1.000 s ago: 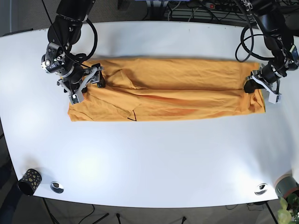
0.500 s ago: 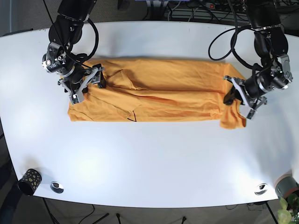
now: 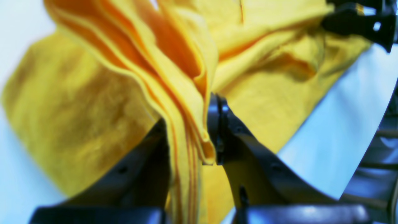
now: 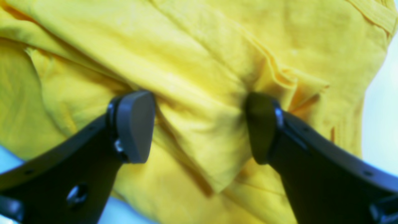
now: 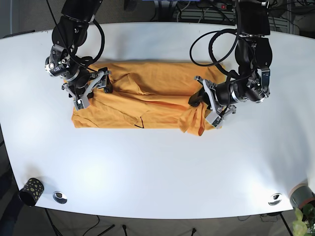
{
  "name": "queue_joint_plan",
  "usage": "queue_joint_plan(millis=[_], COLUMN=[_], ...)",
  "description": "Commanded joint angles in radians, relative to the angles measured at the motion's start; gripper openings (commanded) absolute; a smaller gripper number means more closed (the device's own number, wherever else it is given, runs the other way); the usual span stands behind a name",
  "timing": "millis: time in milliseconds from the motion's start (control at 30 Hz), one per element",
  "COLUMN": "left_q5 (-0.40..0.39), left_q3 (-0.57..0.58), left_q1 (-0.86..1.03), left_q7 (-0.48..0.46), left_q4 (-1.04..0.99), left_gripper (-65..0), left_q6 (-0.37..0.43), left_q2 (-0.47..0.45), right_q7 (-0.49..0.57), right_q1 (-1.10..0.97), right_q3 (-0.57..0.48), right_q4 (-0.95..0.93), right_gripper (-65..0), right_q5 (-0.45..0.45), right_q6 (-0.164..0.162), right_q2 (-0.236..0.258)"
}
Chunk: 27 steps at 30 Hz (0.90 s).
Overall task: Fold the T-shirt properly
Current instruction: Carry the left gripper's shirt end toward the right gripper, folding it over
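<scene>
I see the white table (image 5: 157, 167) filling most of the base view, and I place everything against it. The orange T-shirt (image 5: 147, 91) lies as a long band across the table's far half, its end on the base view's right lifted and carried in toward the table's middle, a bunched flap hanging over the flat cloth. My left gripper (image 5: 209, 105) holds that flap: in its wrist view the left gripper (image 3: 211, 130) has both fingers pressed against a stack of folded edges, pinching them. My right gripper (image 5: 88, 88) sits at the shirt's other end, toward the table's left edge in the base view. Its wrist view shows the right gripper (image 4: 199, 124) spread wide, pads resting on the cloth with a raised ridge between them, nothing clamped. A small patterned cup (image 5: 31, 191) stands at the table's near left corner.
</scene>
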Motion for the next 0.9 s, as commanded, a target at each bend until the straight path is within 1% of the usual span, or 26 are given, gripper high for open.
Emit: queue_joint_plan(millis=[0,33,67,100,167,200,300,367,400,533,633,767,867], left_q5=[-0.029,-0.030,-0.030,-0.030,-0.030,-0.030,-0.030,-0.030,-0.030,-0.035,-0.035,-0.035,-0.032], left_q3=[0.007,0.012,0.016,0.019,0.019,0.019,0.019,0.021,0.030,0.156,0.250,0.285,0.259], left_q1=[-0.029,-0.031,-0.031,-0.034,-0.046,-0.046,-0.046,-0.047,-0.049,-0.061,-0.084,-0.089,-0.090], left_q7=[-0.030,-0.030,-0.030,-0.030,-0.028,-0.027,-0.027,-0.025,-0.025,-0.025,-0.025,-0.024,-0.024], left_q4=[-0.004,-0.010,-0.015,-0.018,-0.021,-0.021,-0.017,-0.015,-0.015,-0.009,0.051,0.135,0.166], left_gripper=[-65.0,-64.6,-62.6,-59.7,-51.8,-46.8,-26.9,-16.0,-13.8,-13.3,-13.3,-13.3,-13.3], left_q6=[-0.001,-0.001,-0.001,-0.001,-0.001,-0.001,-0.001,-0.001,-0.001,-0.001,-0.001,-0.001,-0.001], left_q2=[-0.004,-0.004,-0.002,0.001,0.016,0.018,0.024,0.024,0.024,0.024,0.024,0.019,0.015], right_q7=[-0.001,-0.001,-0.001,-0.001,-0.001,-0.001,-0.001,-0.001,-0.001,-0.001,-0.001,-0.001,-0.001], right_q1=[0.008,0.008,0.008,0.008,0.008,0.008,0.008,0.010,0.010,0.010,0.011,0.013,0.013], right_q3=[0.000,0.000,0.000,0.000,0.000,0.000,0.000,0.000,0.000,0.000,0.000,0.000,-0.002], right_q4=[0.012,0.012,0.012,0.012,0.012,0.012,0.012,0.012,0.012,0.012,0.012,0.012,0.012], right_gripper=[-20.6,-20.6,-20.6,-20.6,-20.6,-20.6,-20.6,-20.6,-20.6,-20.6,-20.6,-20.6,-20.6], right_q5=[0.011,0.011,0.011,0.011,0.011,0.011,0.011,0.011,0.011,0.011,0.011,0.005,0.009], right_q6=[0.002,0.002,0.002,0.002,0.002,0.002,0.002,0.002,0.002,0.002,0.002,0.002,0.002], right_q2=[0.006,0.006,0.006,0.006,0.006,0.006,0.006,0.006,0.006,0.006,0.007,0.007,0.007])
